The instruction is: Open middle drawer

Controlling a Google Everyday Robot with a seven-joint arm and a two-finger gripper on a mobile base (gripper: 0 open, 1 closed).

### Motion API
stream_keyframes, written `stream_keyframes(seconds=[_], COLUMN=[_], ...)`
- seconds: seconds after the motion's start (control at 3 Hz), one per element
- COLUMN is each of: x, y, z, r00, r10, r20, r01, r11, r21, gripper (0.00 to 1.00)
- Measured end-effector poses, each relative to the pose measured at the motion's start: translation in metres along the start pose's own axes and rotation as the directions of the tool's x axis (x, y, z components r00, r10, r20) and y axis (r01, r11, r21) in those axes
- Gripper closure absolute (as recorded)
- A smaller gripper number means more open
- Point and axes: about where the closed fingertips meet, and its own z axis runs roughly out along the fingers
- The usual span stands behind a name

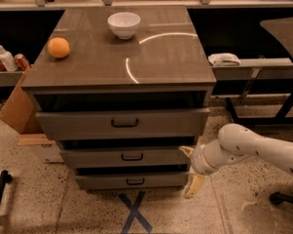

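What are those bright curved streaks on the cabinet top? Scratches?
Camera view: likely glare, reflected light on the glossy cabinet top near the white bowl; deep shadow fills the gap above the middle drawer; the end effector, open, sits at its right end.
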Motion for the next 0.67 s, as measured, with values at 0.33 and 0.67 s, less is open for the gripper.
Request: stream_keyframes(seconds=[0.33, 0.67], x=[0.001, 0.003], y=[-0.011, -0.022], z=[0.013, 0.029], r00=[0.999, 0.997], r10=[-0.039, -0.074], r20=[-0.005, -0.022], r01=[0.039, 0.074], r11=[0.9991, 0.9968], r21=[0.014, 0.030], gripper=[0.00, 0.00])
